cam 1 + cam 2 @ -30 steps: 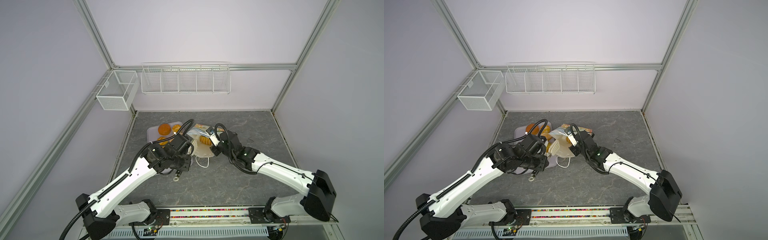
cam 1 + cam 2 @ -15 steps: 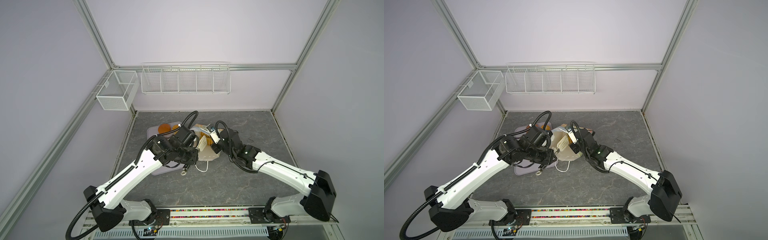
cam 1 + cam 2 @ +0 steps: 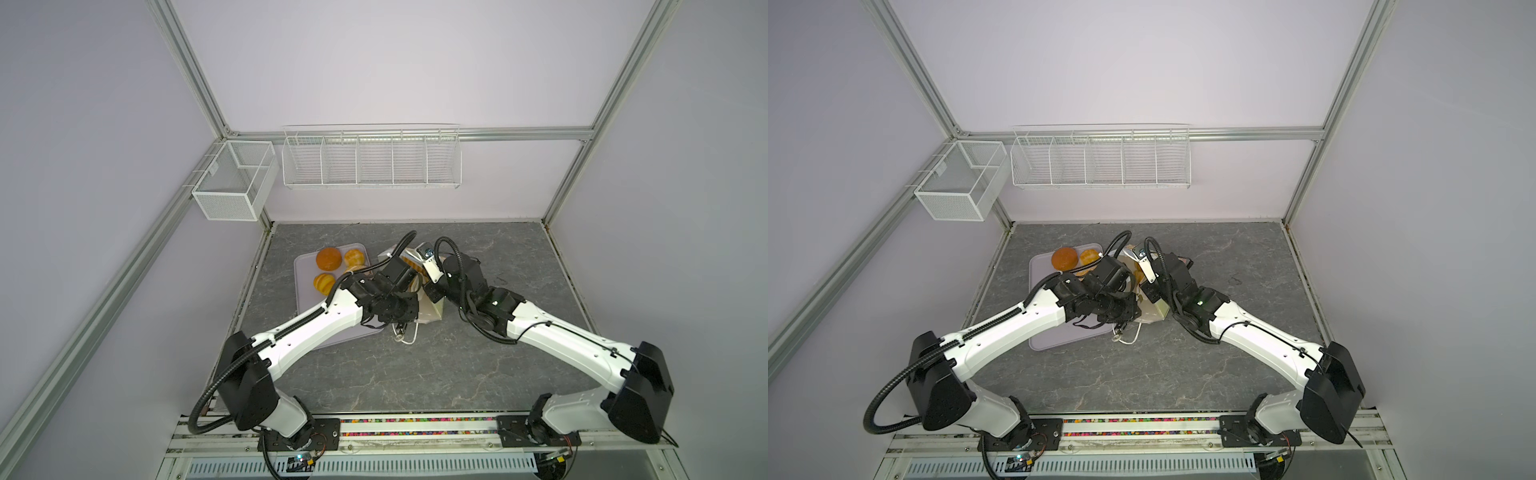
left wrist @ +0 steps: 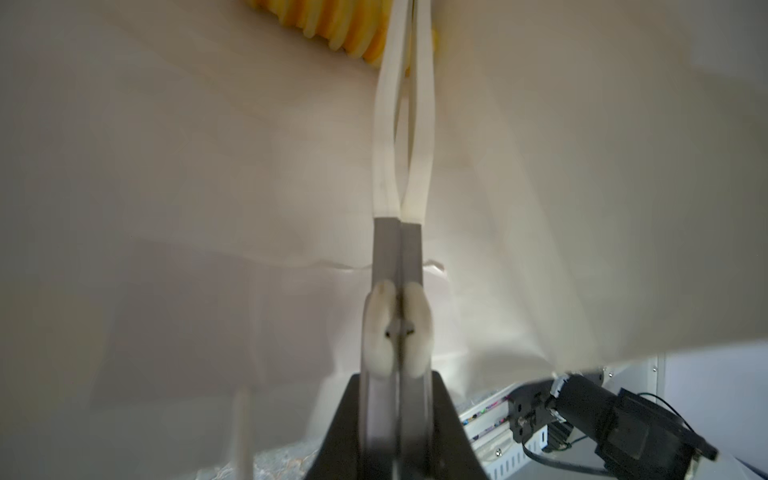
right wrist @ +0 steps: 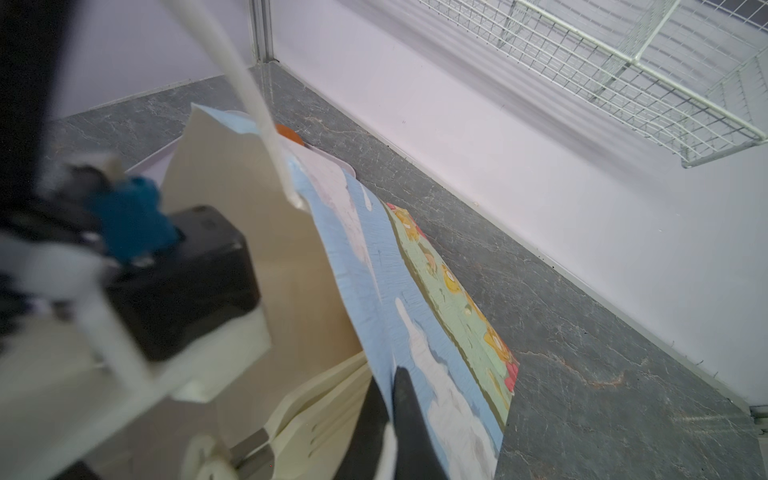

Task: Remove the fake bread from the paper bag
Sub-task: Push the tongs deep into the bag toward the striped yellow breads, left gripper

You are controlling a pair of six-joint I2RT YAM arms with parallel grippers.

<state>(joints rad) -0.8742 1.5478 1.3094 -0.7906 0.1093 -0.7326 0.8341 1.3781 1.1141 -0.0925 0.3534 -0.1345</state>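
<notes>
The paper bag (image 3: pixel 432 318) (image 3: pixel 1156 318) stands tilted at mid-table, its sky-and-flower print (image 5: pixel 374 270) facing the back wall. My right gripper (image 5: pixel 390 395) is shut on the bag's wall near the mouth, one dark finger on each side. My left gripper (image 4: pixel 409 16) reaches deep into the white inside (image 4: pixel 166 166), fingers together, tips at a ridged yellow fake bread (image 4: pixel 332 25). Four more breads, one partly hidden by my left arm, lie on a lavender tray (image 3: pixel 303 303) left of the bag. In both top views the arms hide the bag's mouth.
A white cord handle (image 3: pixel 409 338) hangs off the bag onto the grey table. A wire rack (image 3: pixel 371 160) and a mesh box (image 3: pixel 232 187) hang on the back and left walls. The arms' base rail (image 3: pixel 415 426) runs along the front edge.
My left arm has swung from beside the tray to the right and pushed its gripper into the bag, closing the last bit. The right gripper has kept its hold on the bag wall.
</notes>
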